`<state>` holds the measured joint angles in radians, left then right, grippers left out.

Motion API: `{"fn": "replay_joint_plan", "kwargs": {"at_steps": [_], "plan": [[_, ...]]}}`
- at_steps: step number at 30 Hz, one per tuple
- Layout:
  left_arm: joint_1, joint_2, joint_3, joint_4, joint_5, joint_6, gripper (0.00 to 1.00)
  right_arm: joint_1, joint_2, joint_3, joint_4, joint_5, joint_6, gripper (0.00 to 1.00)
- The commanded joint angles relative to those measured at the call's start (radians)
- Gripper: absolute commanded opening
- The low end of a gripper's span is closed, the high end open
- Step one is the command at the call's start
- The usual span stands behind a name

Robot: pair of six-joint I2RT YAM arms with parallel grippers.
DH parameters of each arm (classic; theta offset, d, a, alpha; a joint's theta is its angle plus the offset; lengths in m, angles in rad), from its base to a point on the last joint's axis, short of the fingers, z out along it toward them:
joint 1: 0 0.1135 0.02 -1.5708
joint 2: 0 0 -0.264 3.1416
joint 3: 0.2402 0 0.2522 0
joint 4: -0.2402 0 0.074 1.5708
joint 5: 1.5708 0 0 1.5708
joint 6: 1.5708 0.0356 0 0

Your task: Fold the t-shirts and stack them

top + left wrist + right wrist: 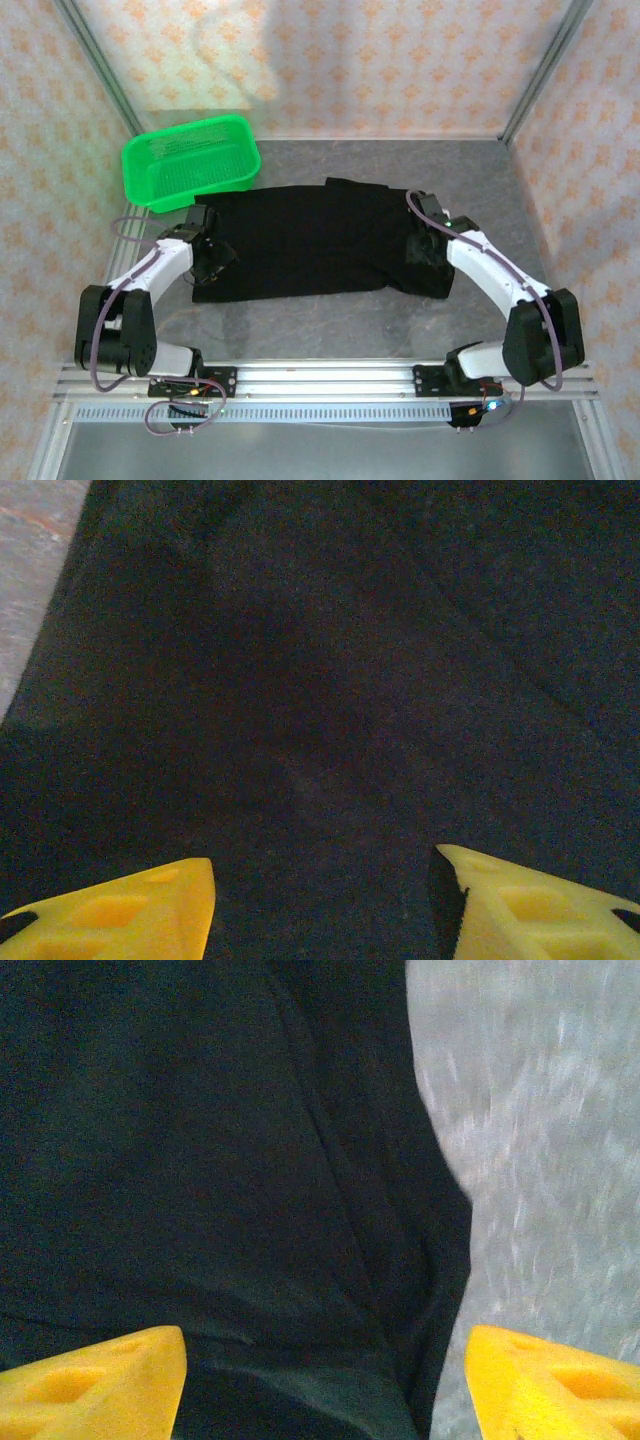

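Note:
A black t-shirt (pixel 310 240) lies spread across the middle of the grey table, with a thicker bunch of cloth at its right end. My left gripper (pixel 213 257) is low over its left edge. In the left wrist view that gripper (pixel 325 885) is open, its yellow fingers (pixel 120 910) apart above flat black cloth (pixel 330 700). My right gripper (pixel 426 247) is over the shirt's right end. In the right wrist view it (pixel 325 1375) is open too, straddling the cloth's right border (pixel 300 1210), with one yellow fingertip (pixel 550 1385) over bare table.
A bright green mesh basket (pixel 190 160) stands at the back left, just beyond the shirt's far-left corner. Bare grey table (pixel 480 170) lies behind the shirt on the right and in front of it (pixel 320 330). Patterned walls close in the back and sides.

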<state>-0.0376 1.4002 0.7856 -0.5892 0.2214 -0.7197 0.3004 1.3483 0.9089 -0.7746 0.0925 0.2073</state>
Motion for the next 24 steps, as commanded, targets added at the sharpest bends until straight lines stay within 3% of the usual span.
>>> {"fn": "replay_joint_plan", "kwargs": {"at_steps": [1, 12, 20, 24], "plan": [[-0.003, 0.021, -0.013, 0.038, -0.013, -0.024, 0.59, -0.062, -0.012, -0.05, -0.01, -0.048, 0.082, 0.72], [0.008, 0.085, -0.028, 0.06, -0.051, -0.03, 0.56, -0.126, 0.079, -0.126, 0.08, -0.106, 0.083, 0.57], [0.062, 0.09, -0.031, 0.053, -0.054, -0.01, 0.56, -0.15, 0.156, -0.063, 0.066, -0.091, 0.064, 0.18], [0.114, 0.074, -0.037, 0.031, -0.057, 0.02, 0.55, -0.159, 0.092, -0.051, 0.007, -0.051, 0.057, 0.15]]}}
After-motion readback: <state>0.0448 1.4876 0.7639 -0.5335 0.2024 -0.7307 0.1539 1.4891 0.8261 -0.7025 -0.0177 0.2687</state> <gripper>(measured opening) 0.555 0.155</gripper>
